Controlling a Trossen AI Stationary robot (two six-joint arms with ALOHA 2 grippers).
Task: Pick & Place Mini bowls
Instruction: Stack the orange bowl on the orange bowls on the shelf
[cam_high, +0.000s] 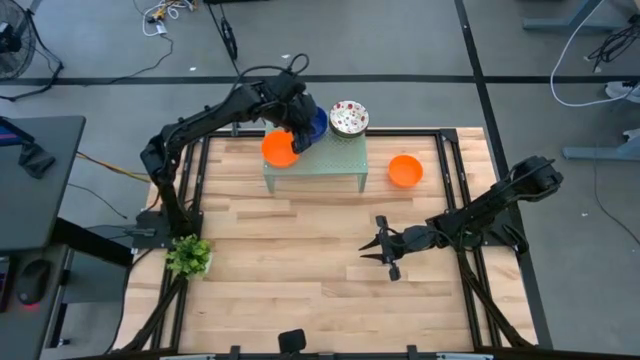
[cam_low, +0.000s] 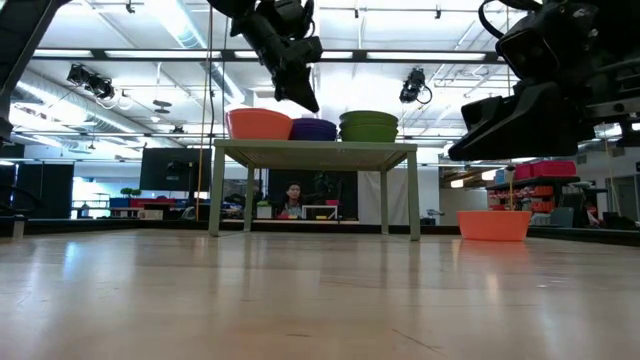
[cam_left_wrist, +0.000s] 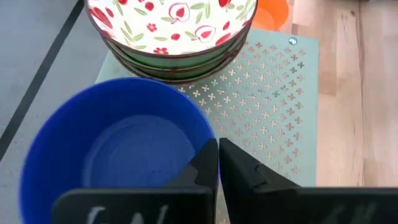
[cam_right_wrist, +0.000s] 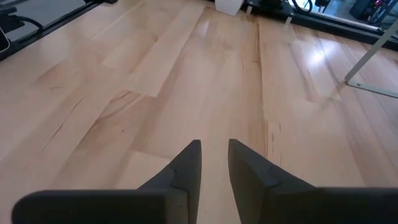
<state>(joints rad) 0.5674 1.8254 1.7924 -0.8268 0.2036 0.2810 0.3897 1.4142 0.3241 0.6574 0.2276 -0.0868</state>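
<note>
A mint-green perforated stand (cam_high: 330, 165) at the table's far side carries an orange bowl (cam_high: 279, 148), a dark blue bowl (cam_left_wrist: 124, 155) and a stack of white bowls with red flowers (cam_left_wrist: 171, 25). A second orange bowl (cam_high: 405, 170) sits on the table right of the stand. My left gripper (cam_left_wrist: 217, 149) is shut and points down over the blue bowl's near rim; in the low view its tips (cam_low: 310, 105) stand slightly above the blue bowl (cam_low: 315, 128). My right gripper (cam_right_wrist: 214, 146) is open over bare wood at the table's right middle (cam_high: 368, 247).
A small green plant (cam_high: 188, 256) stands at the table's left edge near the left arm's base. Black frame rails run along the table's left and right sides. Bare wood lies between the stand and the near edge.
</note>
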